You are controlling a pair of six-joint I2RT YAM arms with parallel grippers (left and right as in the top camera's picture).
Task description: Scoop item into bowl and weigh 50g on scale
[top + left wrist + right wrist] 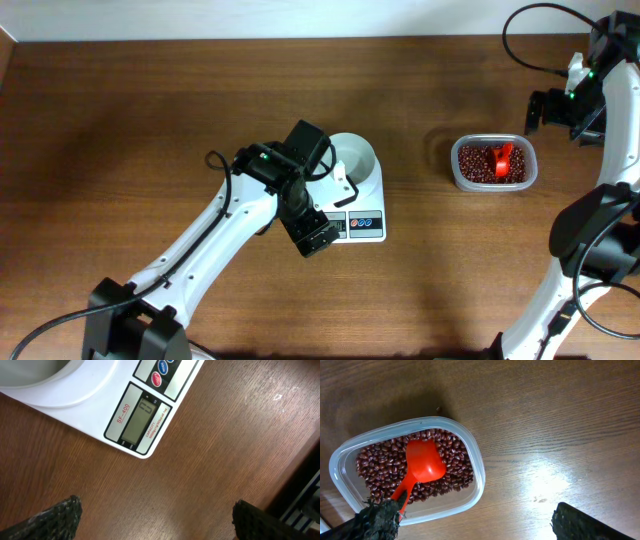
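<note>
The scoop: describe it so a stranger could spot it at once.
At the right of the wooden table sits a clear plastic tub of dark red-brown beans. The scoop lies on those beans, the only bright orange-red thing among them.

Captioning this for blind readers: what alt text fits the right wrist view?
A clear plastic tub of dark red-brown beans, with an orange-red scoop lying on them, sits on a brown wooden table. The open right gripper shows only its dark fingertips at the bottom corners.
</note>
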